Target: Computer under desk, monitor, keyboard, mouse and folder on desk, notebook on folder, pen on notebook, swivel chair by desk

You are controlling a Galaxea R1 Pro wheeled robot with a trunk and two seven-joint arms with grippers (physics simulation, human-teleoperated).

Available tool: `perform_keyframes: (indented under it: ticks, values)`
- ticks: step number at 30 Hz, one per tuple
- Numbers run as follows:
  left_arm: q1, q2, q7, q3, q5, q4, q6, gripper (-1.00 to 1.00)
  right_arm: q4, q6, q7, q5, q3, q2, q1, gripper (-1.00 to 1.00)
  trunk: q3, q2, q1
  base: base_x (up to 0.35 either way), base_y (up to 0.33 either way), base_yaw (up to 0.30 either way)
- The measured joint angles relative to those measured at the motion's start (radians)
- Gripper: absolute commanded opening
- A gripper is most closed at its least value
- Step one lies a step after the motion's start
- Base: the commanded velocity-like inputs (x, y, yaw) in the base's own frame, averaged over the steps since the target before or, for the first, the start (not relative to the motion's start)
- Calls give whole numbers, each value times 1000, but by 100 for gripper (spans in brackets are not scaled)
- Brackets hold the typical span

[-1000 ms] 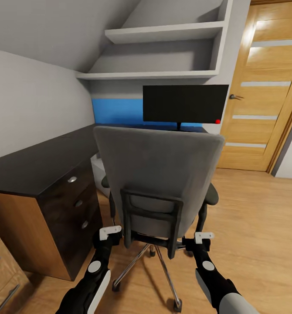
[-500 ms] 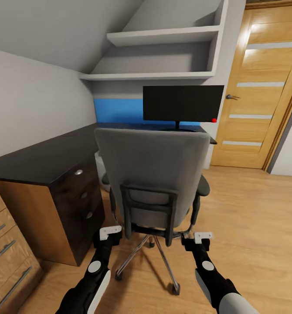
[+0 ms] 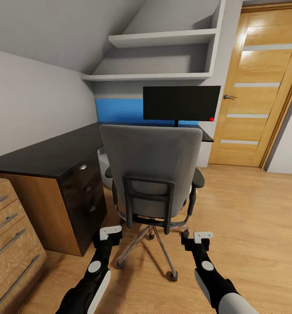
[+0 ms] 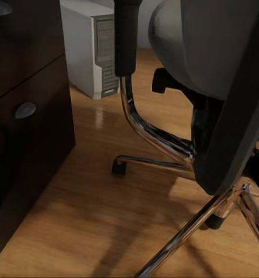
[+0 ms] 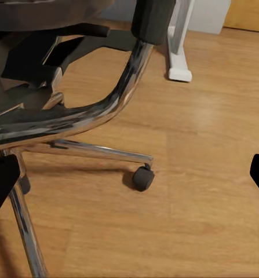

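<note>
Backed away from chair and desk (image 3: pixel 45 157); both grippers behind the chair, left (image 3: pixel 110 233), right (image 3: pixel 202 237), jaw state indeterminate.

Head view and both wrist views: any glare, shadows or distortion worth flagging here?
Head view: wide-angle bend in the door frame, soft glare on its top panel, chair shadow faint on the floor. Left wrist view: bright sheen on the floor by the computer, chair back close and dark. Right wrist view: highlights on the chrome armrest support, a small shadow under the castor.
</note>
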Motion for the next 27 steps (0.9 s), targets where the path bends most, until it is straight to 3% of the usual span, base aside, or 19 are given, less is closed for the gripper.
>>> perform_keyframes:
  ticks: [6,12,16,20,27]
  values:
    - [0,-1,-1,-17,0,2,0,100,2,-53,-24,1,1,16,0,100,0,0,0,-11,0,0]
    - [0,-1,0,-61,0,6,0,100,33,-161,-69,7,2,61,0,100,0,0,0,-2,0,0]
    - [0,-1,1,-82,0,11,0,100,56,-215,-94,55,9,102,0,100,0,0,0,0,0,0]
    - [0,-1,4,-118,-1,17,0,100,71,-230,-125,124,14,102,0,100,0,0,0,0,0,0]
    - [0,-1,2,-147,-1,20,1,100,104,-235,-144,165,17,102,0,100,0,0,0,0,0,0]
